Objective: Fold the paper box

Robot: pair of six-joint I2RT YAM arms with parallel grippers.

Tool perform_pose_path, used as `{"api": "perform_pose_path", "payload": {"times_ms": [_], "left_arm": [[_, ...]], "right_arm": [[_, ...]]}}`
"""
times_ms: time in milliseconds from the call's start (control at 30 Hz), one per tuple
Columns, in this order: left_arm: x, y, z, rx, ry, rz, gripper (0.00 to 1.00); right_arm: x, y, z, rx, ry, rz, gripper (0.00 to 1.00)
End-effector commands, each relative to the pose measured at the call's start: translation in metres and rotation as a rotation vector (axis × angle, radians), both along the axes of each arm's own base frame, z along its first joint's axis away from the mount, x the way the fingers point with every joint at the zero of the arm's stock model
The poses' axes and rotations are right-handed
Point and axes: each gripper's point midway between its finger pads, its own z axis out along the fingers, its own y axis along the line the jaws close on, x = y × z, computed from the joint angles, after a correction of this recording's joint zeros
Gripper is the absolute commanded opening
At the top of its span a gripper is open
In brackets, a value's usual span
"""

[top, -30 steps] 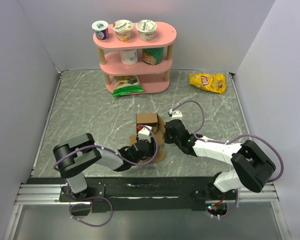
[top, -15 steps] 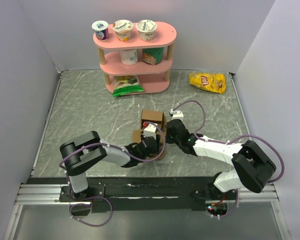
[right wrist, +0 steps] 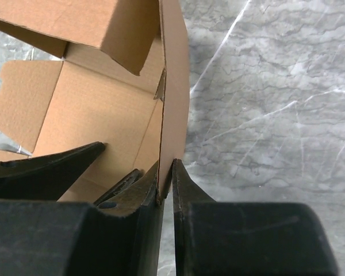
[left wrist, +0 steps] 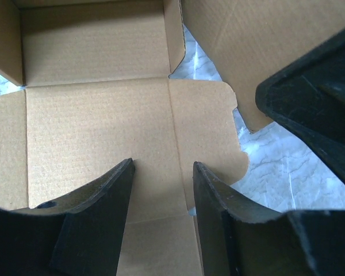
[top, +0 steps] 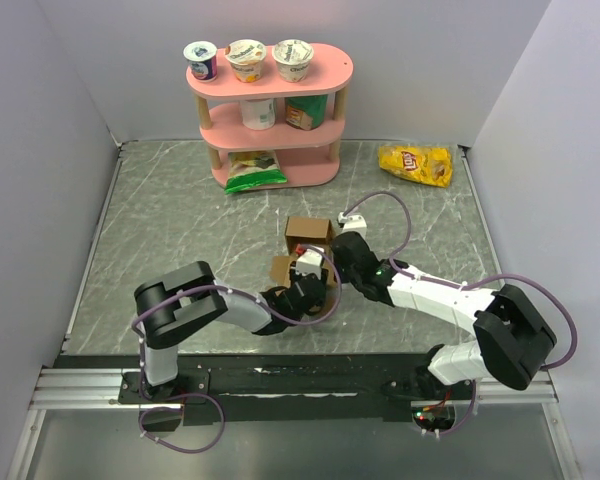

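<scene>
At the near-centre of the table (top: 170, 230), the paper box (top: 307, 238) is sitting half-formed between the two arms. It is well apart from the pink shelf (top: 270, 110) and the yellow chip bag (top: 415, 164).

- Left gripper (left wrist: 164, 167): jaws are standing spread, nothing between them, pointing down at the box's flat floor panel. Whether the fingers (left wrist: 98, 218) are touching the card, I can't tell.
- Left wrist view: the far wall is standing up along its crease. A round-cornered side flap is lying flat just right of the floor panel, its edge over the marble. Another panel is leaning in at upper right.
- Right gripper (right wrist: 165, 172): jaws are pressing together on the near end of the upright side wall, card edge running straight away between the two fingers (right wrist: 190, 201).
- Right wrist view: left of the pinched wall the box interior is showing, with one folded flap hanging over it at the top. Right of the wall bare marble is running to the frame edge.
- Top view: the left wrist is over the near part of the box, the right wrist at its right side. Marble is showing to the left, right and far side of the box up to the shelf.
</scene>
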Motion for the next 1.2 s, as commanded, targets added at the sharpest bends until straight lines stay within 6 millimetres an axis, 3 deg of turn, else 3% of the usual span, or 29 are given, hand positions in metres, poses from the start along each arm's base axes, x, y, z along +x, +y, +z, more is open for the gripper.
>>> {"api": "perform_pose_path", "payload": {"times_ms": [0,333,433,500,600,733,767,900,1033,1167], "left_arm": [[-0.038,0.025,-0.067,0.235,0.149,-0.088,0.51],[-0.044,0.027,-0.073,0.288,0.151,-0.09,0.52],[-0.045,0.026,-0.068,0.26,0.152,-0.093,0.52],[-0.047,0.02,-0.062,0.222,0.157,-0.108,0.53],[-0.05,0.013,-0.049,0.159,0.158,-0.125,0.54],[-0.054,0.008,-0.027,0.075,0.142,-0.15,0.57],[-0.054,0.007,-0.024,0.067,0.139,-0.151,0.58],[-0.056,0.006,-0.004,0.023,0.125,-0.167,0.71],[-0.06,0.015,0.033,-0.05,0.09,-0.173,0.85],[-0.064,0.027,0.063,-0.092,0.047,-0.189,0.94]], "right_arm": [[0.012,0.014,0.035,0.05,-0.074,0.013,0.16],[0.014,0.021,0.042,0.065,-0.07,0.028,0.17],[0.012,0.027,0.036,0.098,-0.054,0.034,0.17],[0.008,0.028,0.021,0.101,-0.018,0.027,0.17],[0.004,0.031,0.004,0.105,0.024,0.027,0.18],[0.002,0.035,-0.002,0.135,0.041,0.032,0.24],[0.0,0.035,-0.002,0.139,0.043,0.035,0.3],[0.001,0.035,0.008,0.141,0.025,0.042,0.41],[0.004,0.032,0.009,0.12,0.022,0.027,0.42],[0.003,0.032,0.009,0.131,0.02,0.03,0.54]]}}
